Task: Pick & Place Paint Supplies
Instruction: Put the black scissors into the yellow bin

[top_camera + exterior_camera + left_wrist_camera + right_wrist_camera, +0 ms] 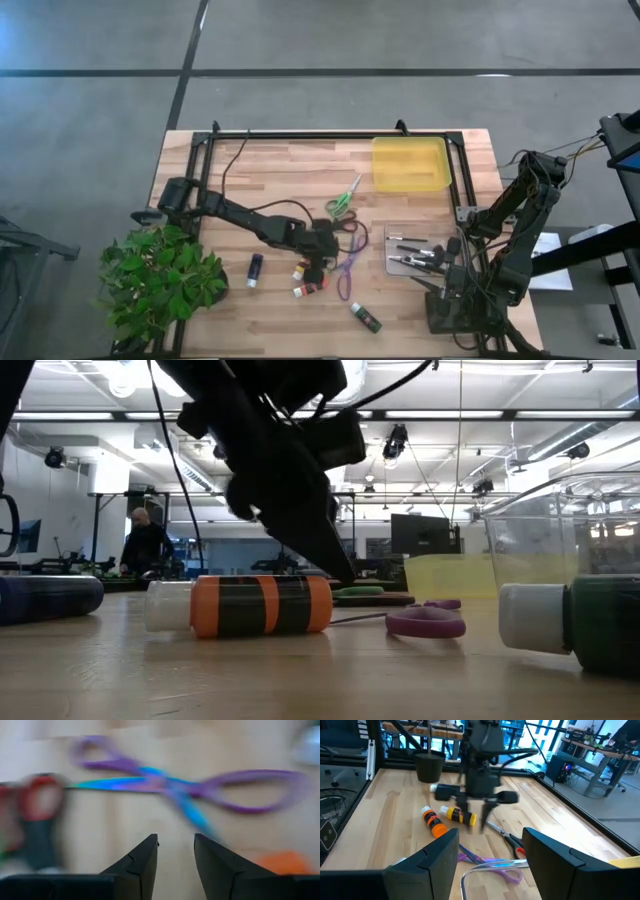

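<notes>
The wooden table carries a yellow tray at two o'clock. At centre the left gripper hovers narrowly parted and empty over the purple scissors, paint tubes beside it. At four o'clock the right gripper waits, fingers apart and empty.

A wooden table is seen from above, with a black metal frame laid around its far part. A leafy green plant is set at one near corner, in a black pot. A yellow tray is placed at the far side. A clear box is seen up close. Far back in the room, a person can be seen.
</notes>
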